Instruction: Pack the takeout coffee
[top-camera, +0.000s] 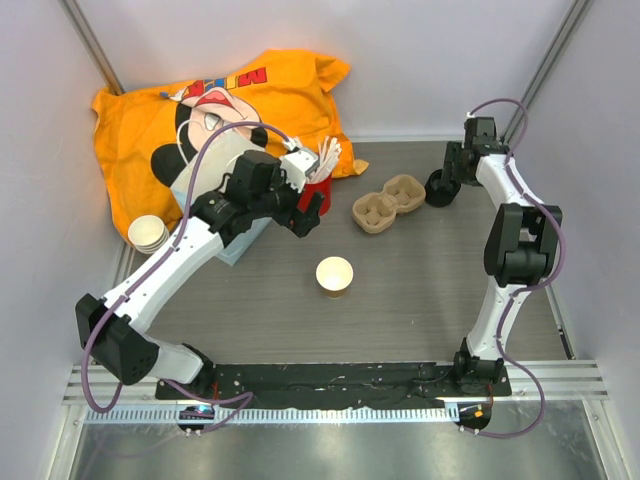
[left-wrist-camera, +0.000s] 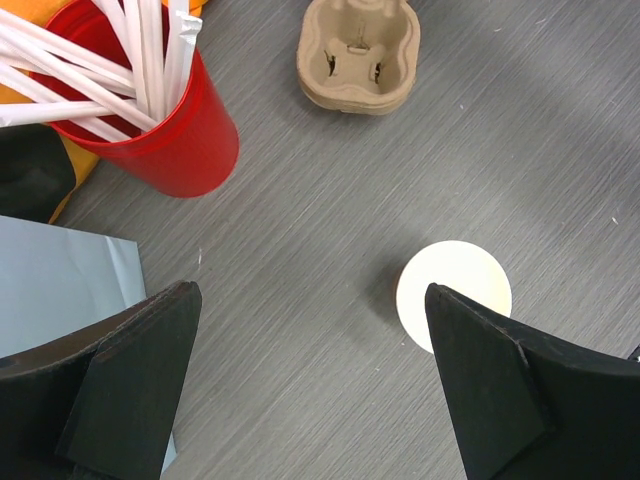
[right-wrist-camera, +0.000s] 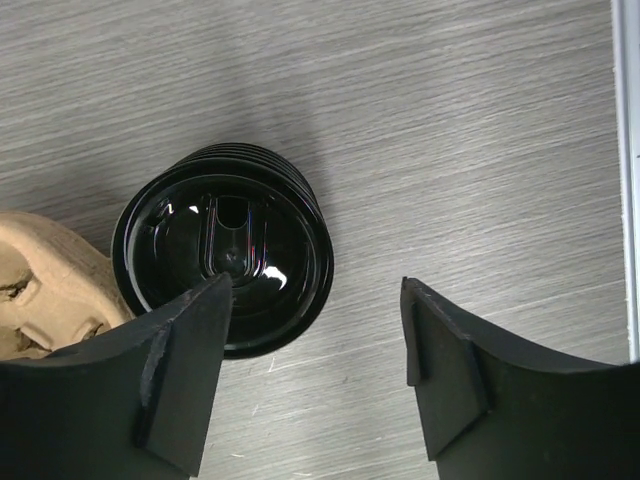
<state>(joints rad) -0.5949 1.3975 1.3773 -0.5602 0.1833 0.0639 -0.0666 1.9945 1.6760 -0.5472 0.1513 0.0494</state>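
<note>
Clearly the paper cup (top-camera: 334, 275) stands upright in the middle of the grey table (top-camera: 420, 300). Its long axis is vertical and its mouth points up, so the pale inside shows from above. It is apart from everything else.

The left gripper (top-camera: 305, 215) hangs above the table between the red cup (top-camera: 318, 187) and the paper cup. In its wrist view the left gripper (left-wrist-camera: 310, 300) has its jaws spread wide and holds nothing. The paper cup (left-wrist-camera: 450, 285) shows just beside the right-hand finger, partly hidden by it. The red cup (left-wrist-camera: 175, 140) holds white sticks (left-wrist-camera: 100, 60).

The right gripper (top-camera: 455, 165) is at the far right, over the stack of black lids (top-camera: 440, 190). In its wrist view the right gripper (right-wrist-camera: 315, 290) also has its jaws apart and grips nothing. The stack of black lids (right-wrist-camera: 225, 250) lies mostly under one finger, not between the two. The top lid faces up with its hollow side.

A brown cup carrier (top-camera: 388, 203) lies just beside the lids. Far left, lidless cups (top-camera: 148, 235) sit by an orange bag (top-camera: 230, 100).
</note>
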